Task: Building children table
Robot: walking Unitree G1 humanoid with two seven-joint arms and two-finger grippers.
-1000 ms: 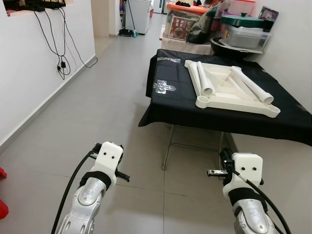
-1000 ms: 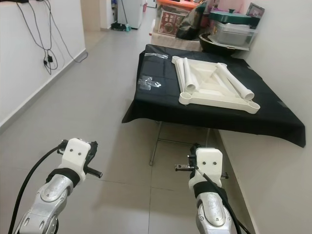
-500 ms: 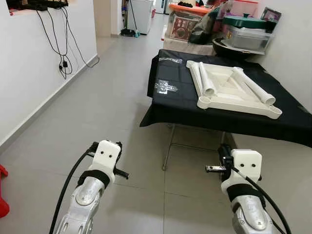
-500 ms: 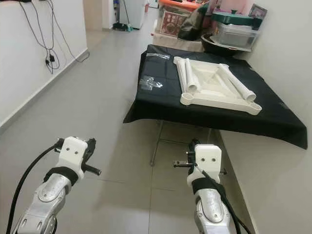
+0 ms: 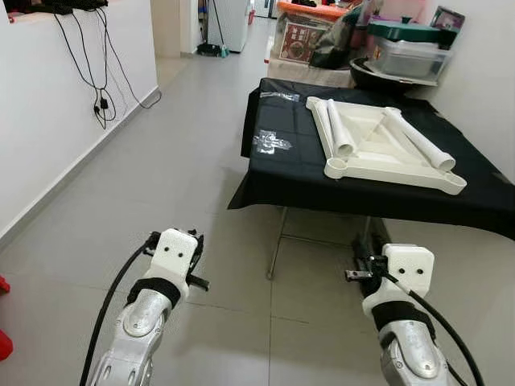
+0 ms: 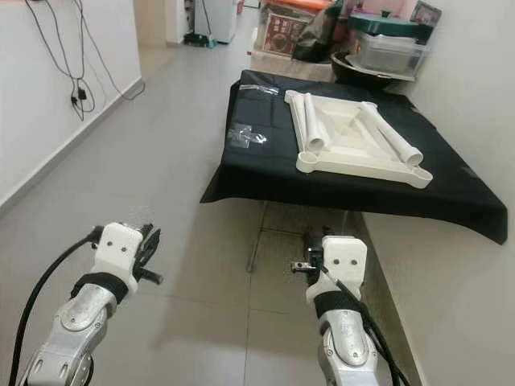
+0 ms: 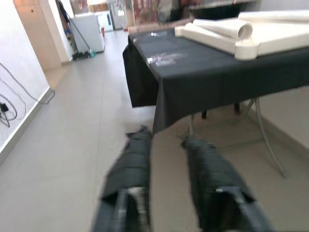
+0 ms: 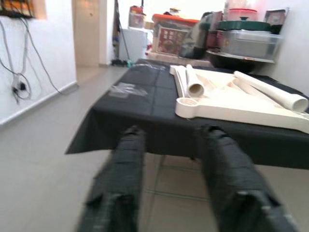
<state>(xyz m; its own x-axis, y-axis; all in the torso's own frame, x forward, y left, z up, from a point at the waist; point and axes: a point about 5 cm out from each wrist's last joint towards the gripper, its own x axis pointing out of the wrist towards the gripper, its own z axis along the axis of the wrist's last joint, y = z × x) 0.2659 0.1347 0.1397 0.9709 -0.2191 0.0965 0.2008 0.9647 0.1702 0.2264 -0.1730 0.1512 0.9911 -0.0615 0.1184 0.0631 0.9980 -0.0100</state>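
A white children's table top (image 5: 388, 153) lies upside down on a black-clothed folding table (image 5: 294, 165) ahead to the right. One white leg tube rests along its left side, and another tube (image 5: 418, 138) lies on its right. Both arms are held at about table-top height, well short of the table. My left gripper (image 5: 195, 261) is open and holds nothing; the left wrist view has its fingers (image 7: 130, 179) apart, aimed at the cloth's edge. My right gripper (image 5: 360, 259) is open and empty too, with its fingers (image 8: 231, 179) facing the table top (image 8: 241, 104).
Strips of clear tape are stuck on the cloth's left part. Storage boxes and a bowl (image 5: 402, 52) stand behind the table. Cables (image 5: 100, 76) hang on the left wall, and a white wall runs along the right. Grey tiled floor (image 5: 177, 169) stretches ahead on the left.
The whole picture sways slightly, so the camera has moved. Both grippers stay open in front of me. The parts on the table have not moved.
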